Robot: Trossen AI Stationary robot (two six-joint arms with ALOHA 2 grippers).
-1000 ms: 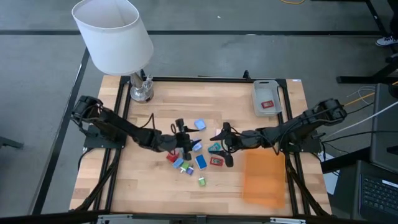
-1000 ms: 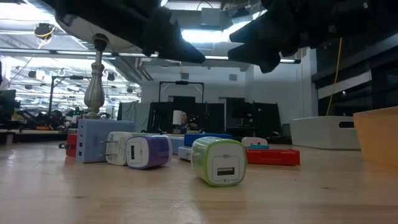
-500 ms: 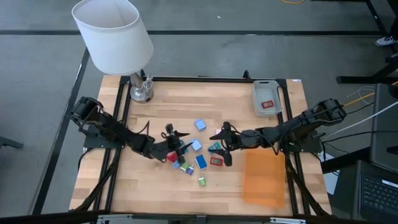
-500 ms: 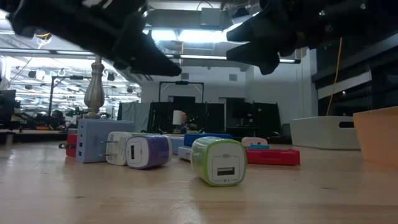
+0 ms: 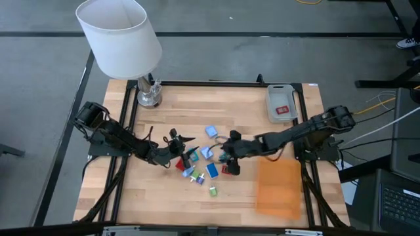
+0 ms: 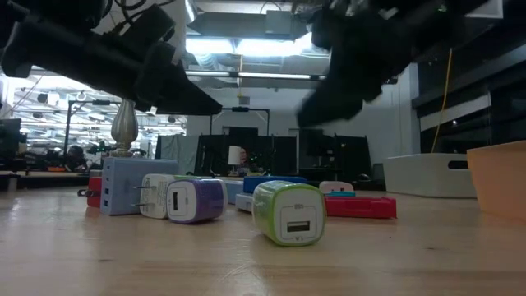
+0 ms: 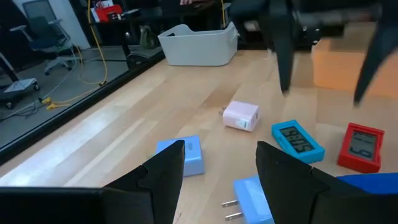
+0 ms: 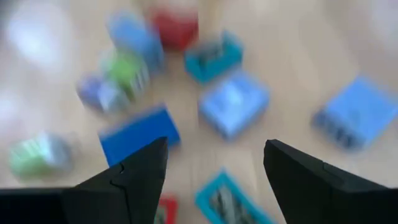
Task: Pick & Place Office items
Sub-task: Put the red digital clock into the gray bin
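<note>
High view: the items [image 5: 205, 164] lie in a loose cluster at mid-table, well in front of the lamp [image 5: 120, 40]; one red piece already sits in the tray [image 5: 293, 95], far to the lamp's right at the back edge. Left gripper [image 5: 182, 145] hangs at the cluster's lamp-side edge, fingers spread, holding nothing. Right gripper [image 5: 226, 156] is over the cluster's other side, open and empty. An orange sheet [image 5: 279, 187] lies beyond the cluster, away from the lamp.

Low view: green plug [image 6: 288, 212] stands nearest, purple plug [image 6: 195, 200] beside it toward the lamp stem [image 6: 123, 123]; flat red piece [image 6: 360, 205] behind. Both arms show as dark shapes overhead.

Left wrist view: fingers [image 7: 163, 177] parted, nothing between them. Ahead: blue plug [image 7: 189, 154], pink plug [image 7: 240, 116], teal timer [image 7: 297, 140], red timer [image 7: 362, 146].

Right wrist view: fingers [image 8: 135, 177] wide apart over blurred blue, teal, red and green pieces; no grasp.

Handling: these look like small hard plastic chargers and timers, probably light, rigid, smooth-sided and apt to skate or tip.

Hold: across the flat parallel sides of a body, not the prongs; pieces nearly touch, so an outlying one seems easiest.
</note>
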